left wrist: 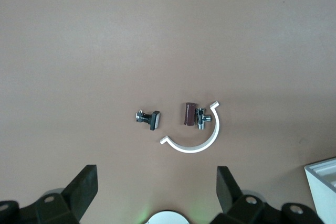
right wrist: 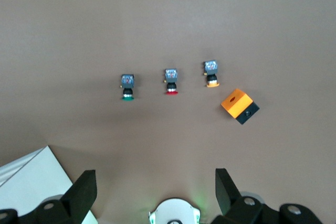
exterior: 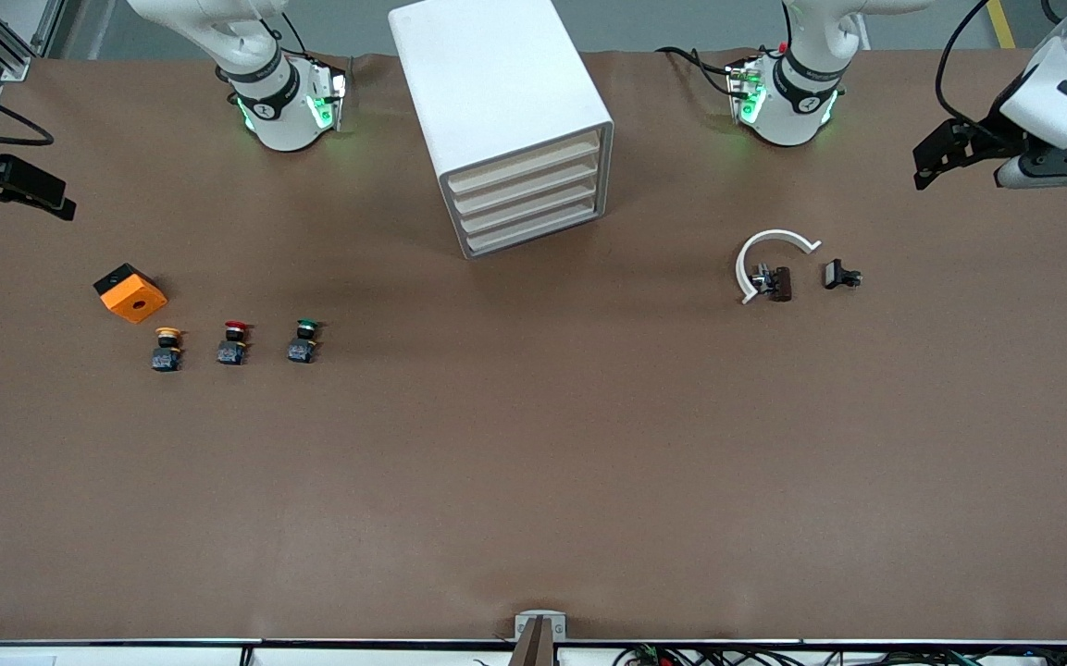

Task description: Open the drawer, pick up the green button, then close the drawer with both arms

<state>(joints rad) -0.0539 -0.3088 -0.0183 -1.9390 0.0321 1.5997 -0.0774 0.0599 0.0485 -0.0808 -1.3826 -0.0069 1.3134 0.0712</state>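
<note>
Front view: orange box [exterior: 130,293] beside three buttons.

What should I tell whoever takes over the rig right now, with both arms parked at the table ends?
Left gripper: open, empty, waiting in the air at its end of the table.
Right gripper: open, empty, waiting at the other end.
Cabinet: all four drawers shut; the target drawer is among the lower two.
Green button: on the table toward the right arm's end, beside the red button.
Done: nothing.
Left: open drawer, take button, close drawer.
</note>
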